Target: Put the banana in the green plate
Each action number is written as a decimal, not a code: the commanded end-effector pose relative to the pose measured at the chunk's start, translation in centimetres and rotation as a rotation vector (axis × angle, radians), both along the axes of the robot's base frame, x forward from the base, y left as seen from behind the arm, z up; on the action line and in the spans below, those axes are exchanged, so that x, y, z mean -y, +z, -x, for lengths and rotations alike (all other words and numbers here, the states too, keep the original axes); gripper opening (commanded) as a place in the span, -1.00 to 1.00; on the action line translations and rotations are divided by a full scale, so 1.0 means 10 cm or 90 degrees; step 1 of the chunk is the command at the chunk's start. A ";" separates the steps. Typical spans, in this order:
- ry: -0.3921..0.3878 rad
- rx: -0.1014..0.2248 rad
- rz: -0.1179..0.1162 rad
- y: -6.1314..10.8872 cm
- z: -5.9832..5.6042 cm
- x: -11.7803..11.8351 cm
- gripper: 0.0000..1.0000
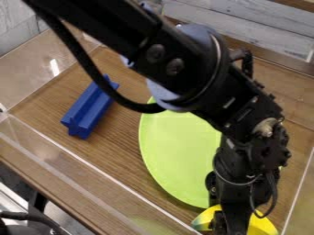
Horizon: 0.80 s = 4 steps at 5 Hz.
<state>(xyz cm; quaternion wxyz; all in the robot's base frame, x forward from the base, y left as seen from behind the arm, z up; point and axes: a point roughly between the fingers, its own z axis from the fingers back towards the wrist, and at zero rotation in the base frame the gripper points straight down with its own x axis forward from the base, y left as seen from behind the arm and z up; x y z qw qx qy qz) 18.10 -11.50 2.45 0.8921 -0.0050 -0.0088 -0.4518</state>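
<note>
The arm comes in from the far left and drops straight down at the near right corner of the counter (73,156), so its bulk hides most of what it works on. The gripper (233,217) points down onto the banana (211,218), of which only bits of bright yellow show on either side of the black hardware, at the bottom edge of the view. The fingers are drawn in as narrow as they go, and they appear to be clamped on the banana, though the contact itself is hidden behind the wrist.

The banana sits low on the counter, just beside the near rim of the plate (172,151), not on it. That placement looks like the reason for the pose: the arm has to reach down past the plate to the fruit, and a straight-down approach suits a small rounded thing lying flat. My judgement is that the grasp is made and the lift has not begun; the next move calls for raising the banana clear of the rim and carrying it a short way toward the far left, over the bare green surface.

A blue block (86,107) lies well apart to the left and plays no part.

No brand, label or writing can be read anywhere in view.
</note>
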 end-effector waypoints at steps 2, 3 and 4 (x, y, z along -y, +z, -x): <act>0.006 0.006 0.004 0.06 -0.03 -0.03 -1.00; 0.005 0.004 0.003 0.08 -0.03 -0.03 -1.00; 0.004 0.002 0.003 0.10 -0.02 -0.04 -1.00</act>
